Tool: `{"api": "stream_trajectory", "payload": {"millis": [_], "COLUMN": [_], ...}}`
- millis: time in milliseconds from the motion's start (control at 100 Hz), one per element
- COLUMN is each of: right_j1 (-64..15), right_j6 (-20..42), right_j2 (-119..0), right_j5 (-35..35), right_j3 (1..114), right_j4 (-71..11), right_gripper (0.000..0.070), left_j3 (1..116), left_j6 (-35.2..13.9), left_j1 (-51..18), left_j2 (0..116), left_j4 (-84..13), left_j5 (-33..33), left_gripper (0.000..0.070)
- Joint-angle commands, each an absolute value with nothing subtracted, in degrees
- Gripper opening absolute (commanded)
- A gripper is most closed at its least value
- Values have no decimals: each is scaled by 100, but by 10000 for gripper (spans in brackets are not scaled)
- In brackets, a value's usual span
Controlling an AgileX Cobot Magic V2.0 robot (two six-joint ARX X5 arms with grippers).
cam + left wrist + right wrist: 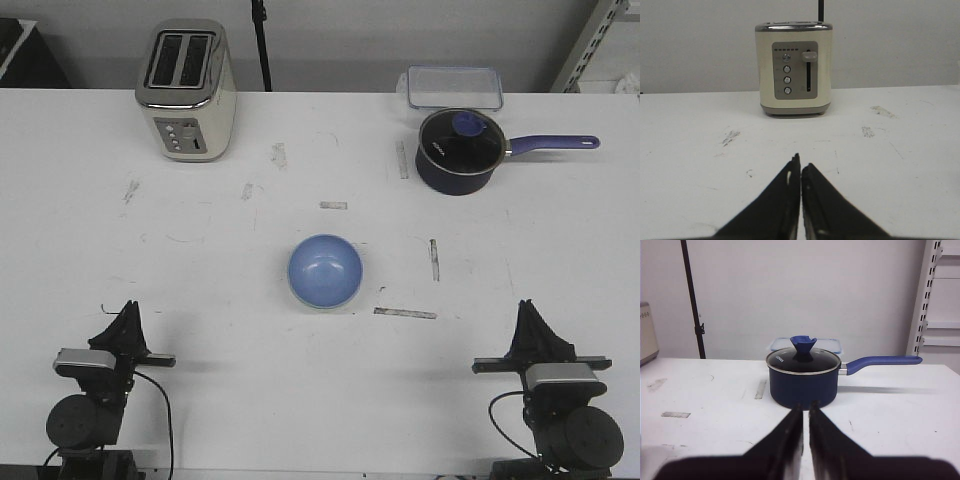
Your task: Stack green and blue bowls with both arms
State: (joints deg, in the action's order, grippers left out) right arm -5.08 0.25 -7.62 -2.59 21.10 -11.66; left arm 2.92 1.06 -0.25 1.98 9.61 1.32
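Light periwinkle blue glossy round bowl (325,271) upright on white table (220,300), centre of frame, only blue one visible. Left black gripper (127,314) lower left, right black gripper (529,312) lower right; both pressed together, holding nothing, well apart from bowl

- Saucepan lid (803,361): small white brand mark printed near the rim, too small to read
- Toaster (795,68) front panel: tiny markings above the buttons, illegible
- No other text was seen
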Motion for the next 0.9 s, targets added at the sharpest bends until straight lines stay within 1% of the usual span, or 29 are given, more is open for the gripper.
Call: {"api": "stream_trajectory", "payload": {"millis": [0,100,250,890], "right_j1": [-517,-517,-517,-517], "right_j6": [14,14,14,14], "right_j2": [-749,-749,-749,-749], "right_j5": [-259,-259,-259,-259], "right_j3": [2119,2119,2119,2119], "right_j4": [-1114,-1116,-1114,-1111], "right_gripper": [12,12,12,12], "left_j3": [231,73,67,67], "left_j6": [196,198,198,193], "left_j1": [-34,-34,-36,-38], "left_j2": [156,64,19,19], "left_j4": [1015,1020,714,692], "left_j5": [80,-32,-104,-174], "left_gripper": [1,1,1,1]}}
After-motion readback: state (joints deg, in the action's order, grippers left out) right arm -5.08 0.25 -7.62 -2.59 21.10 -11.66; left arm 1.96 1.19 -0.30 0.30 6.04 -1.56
